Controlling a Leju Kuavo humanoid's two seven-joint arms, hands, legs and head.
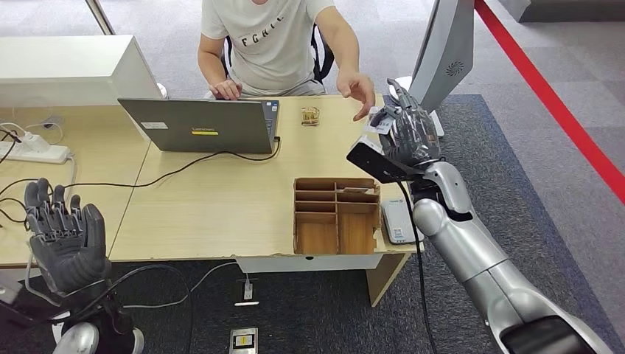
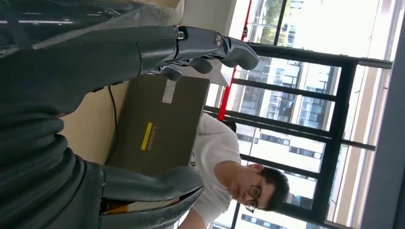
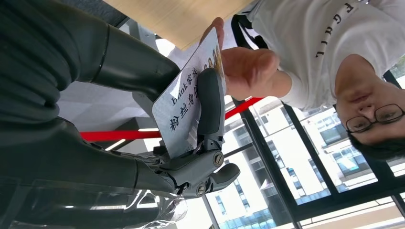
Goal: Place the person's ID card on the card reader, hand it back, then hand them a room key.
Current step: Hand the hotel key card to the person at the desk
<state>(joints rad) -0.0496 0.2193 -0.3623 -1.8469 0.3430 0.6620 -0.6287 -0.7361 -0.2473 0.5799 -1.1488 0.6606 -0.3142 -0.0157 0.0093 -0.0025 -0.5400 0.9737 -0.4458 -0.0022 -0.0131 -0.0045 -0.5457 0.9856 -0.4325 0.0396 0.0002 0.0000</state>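
Hovering low beside the desk (image 1: 221,214), the left hand (image 1: 63,236) is spread wide and holds nothing. Farther out, the right hand (image 1: 409,133) pinches the ID card (image 3: 188,102) at one end and lifts it past the desk's far corner toward the person's hand (image 1: 359,92), which reaches for its free end. Thin, stiff, light and slick, the card probably suits an edge pinch.

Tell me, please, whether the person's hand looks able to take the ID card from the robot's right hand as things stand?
Probably yes: the right hand holds the ID card up, and the person's hand is already at its far edge, with nothing between them.
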